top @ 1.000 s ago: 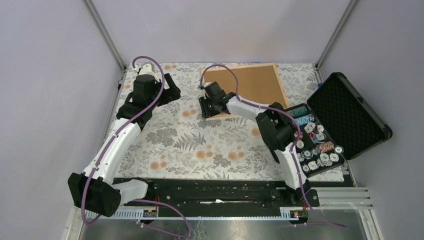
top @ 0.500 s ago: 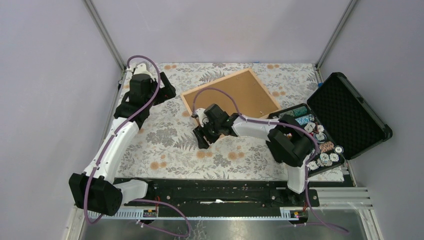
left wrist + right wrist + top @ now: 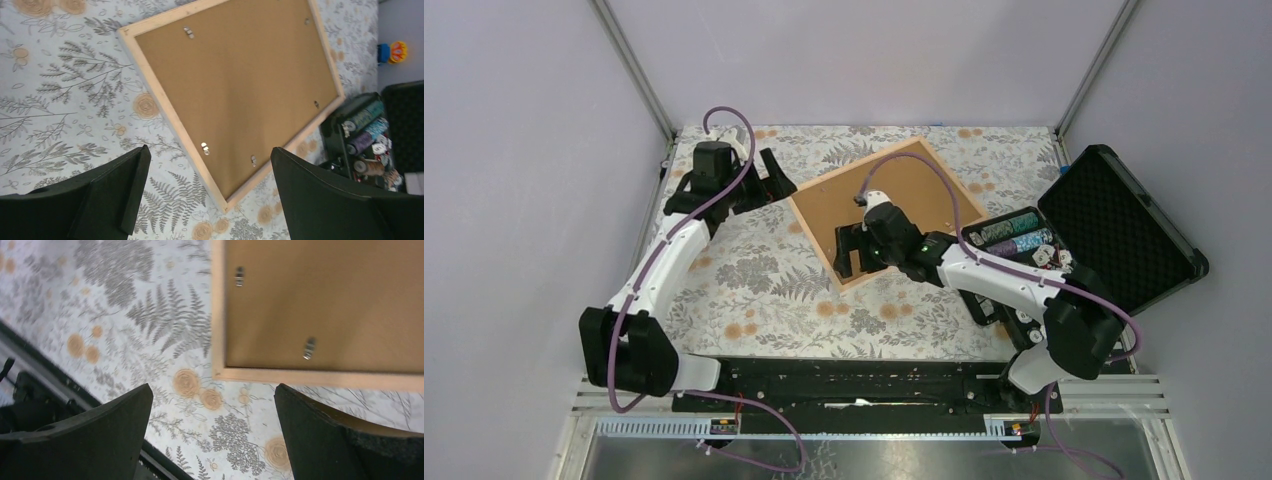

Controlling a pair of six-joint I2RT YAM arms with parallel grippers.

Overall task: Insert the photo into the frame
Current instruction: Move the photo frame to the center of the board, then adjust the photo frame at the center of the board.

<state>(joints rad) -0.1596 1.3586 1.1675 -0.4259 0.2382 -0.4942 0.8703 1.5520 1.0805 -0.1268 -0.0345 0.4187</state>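
Note:
The light wood frame (image 3: 817, 240) lies back side up and turned at an angle on the flowered cloth. The photo's brown board back (image 3: 924, 180) fills it, with small metal clips along the edges. In the left wrist view the frame (image 3: 165, 105) and the board (image 3: 240, 85) lie below the open left gripper (image 3: 210, 152). That left gripper (image 3: 769, 180) hovers by the frame's left corner. My right gripper (image 3: 849, 255) is open above the near corner, holding nothing. Its wrist view has the frame rail (image 3: 218, 315) and the board (image 3: 325, 305) just beyond the right gripper (image 3: 214, 387).
A black foam-lined case (image 3: 1124, 230) stands open at the right edge, its tray full of poker chips (image 3: 1044, 270), close to the frame's right corner. A small coloured toy (image 3: 397, 51) sits at the far side. The black rail runs along the table's near edge.
The frame was dragged from the back toward the middle and turned. My right gripper then opened off its near corner. The left gripper moved slightly right toward the frame's left corner.

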